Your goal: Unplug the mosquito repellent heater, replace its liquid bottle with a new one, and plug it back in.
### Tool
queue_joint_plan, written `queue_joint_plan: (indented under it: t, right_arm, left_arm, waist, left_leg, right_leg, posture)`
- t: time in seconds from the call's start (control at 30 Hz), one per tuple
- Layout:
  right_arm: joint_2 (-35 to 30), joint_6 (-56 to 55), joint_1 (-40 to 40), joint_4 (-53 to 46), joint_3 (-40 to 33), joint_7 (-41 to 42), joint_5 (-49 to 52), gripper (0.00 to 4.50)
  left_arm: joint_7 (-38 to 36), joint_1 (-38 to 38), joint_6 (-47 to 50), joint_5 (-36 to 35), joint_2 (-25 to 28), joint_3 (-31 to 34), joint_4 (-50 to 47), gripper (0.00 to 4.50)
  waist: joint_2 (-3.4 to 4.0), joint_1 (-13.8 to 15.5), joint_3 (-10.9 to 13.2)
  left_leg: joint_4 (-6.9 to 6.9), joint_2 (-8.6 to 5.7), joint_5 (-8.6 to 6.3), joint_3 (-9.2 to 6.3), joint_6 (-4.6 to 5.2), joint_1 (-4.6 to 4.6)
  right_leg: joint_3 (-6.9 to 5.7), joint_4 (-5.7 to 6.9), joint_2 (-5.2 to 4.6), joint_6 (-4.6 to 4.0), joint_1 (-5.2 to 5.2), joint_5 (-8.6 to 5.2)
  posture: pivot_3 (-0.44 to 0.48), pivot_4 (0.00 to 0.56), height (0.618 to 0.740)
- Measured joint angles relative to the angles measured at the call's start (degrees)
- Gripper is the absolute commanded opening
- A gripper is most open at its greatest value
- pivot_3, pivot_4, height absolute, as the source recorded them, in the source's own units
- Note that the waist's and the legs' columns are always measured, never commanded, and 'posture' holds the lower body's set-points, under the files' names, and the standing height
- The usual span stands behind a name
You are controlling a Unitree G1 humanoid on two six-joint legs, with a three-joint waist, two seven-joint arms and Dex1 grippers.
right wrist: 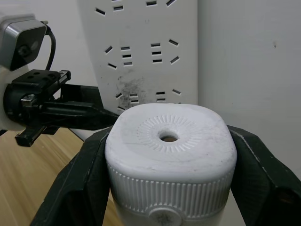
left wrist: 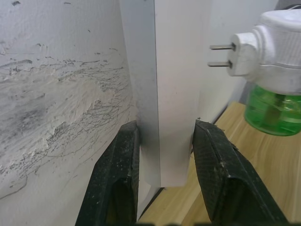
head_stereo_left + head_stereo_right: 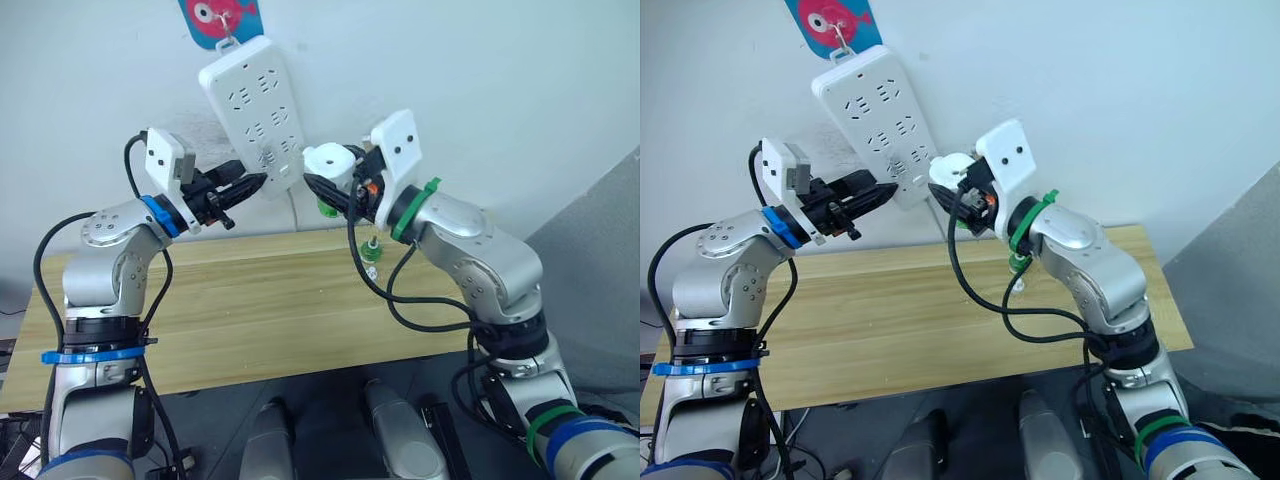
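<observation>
My right gripper (image 1: 169, 155) is shut on the mosquito repellent heater (image 3: 330, 162), a white rounded unit with a hole on top (image 1: 168, 137). A green liquid bottle (image 2: 275, 110) hangs under it. Its two metal prongs (image 2: 221, 54) are bare and point at the white power strip (image 3: 255, 110), a short gap away. That strip hangs tilted on the wall. My left gripper (image 3: 262, 182) is shut on the strip's lower end, one black finger (image 2: 117, 174) on each side. A second small green-capped bottle (image 3: 372, 250) stands on the wooden table (image 3: 250, 300).
The strip hangs from a red and blue fish-shaped hook (image 3: 220, 20) on the white wall. Its white cord (image 3: 292, 212) drops behind the table's far edge. Black cables loop from both arms over the table.
</observation>
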Motion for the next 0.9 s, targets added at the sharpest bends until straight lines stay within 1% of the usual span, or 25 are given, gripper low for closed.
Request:
queue_joint_plan:
  t: [0.3, 0.9]
  right_arm:
    - [3.15, -0.49, -1.07, 2.99, 0.48, 1.55, -0.56, 3.00]
    - [3.91, -3.93, -2.28, 6.77, 0.46, 3.14, -4.81, 3.00]
  left_arm:
    - [0.33, 0.06, 0.25, -0.04, 0.00, 0.04, -0.18, 1.32]
    - [0.65, 0.05, 0.90, -0.21, 0.01, 0.18, -0.32, 1.32]
  waist:
    - [0.00, 0.00, 0.00]
    - [0.01, -0.04, -0.01]
  left_leg:
    - [0.00, 0.01, 0.00, 0.00, 0.00, 0.00]
    - [0.02, 0.01, 0.00, 0.00, 0.00, 0.01]
  right_leg:
    - [-0.01, 0.01, 0.00, -0.01, 0.00, 0.00]
    - [-0.01, 0.03, 0.00, -0.01, 0.00, 0.01]
  posture:
    - [-0.193, 0.261, 0.740]
    - [-0.193, 0.262, 0.740]
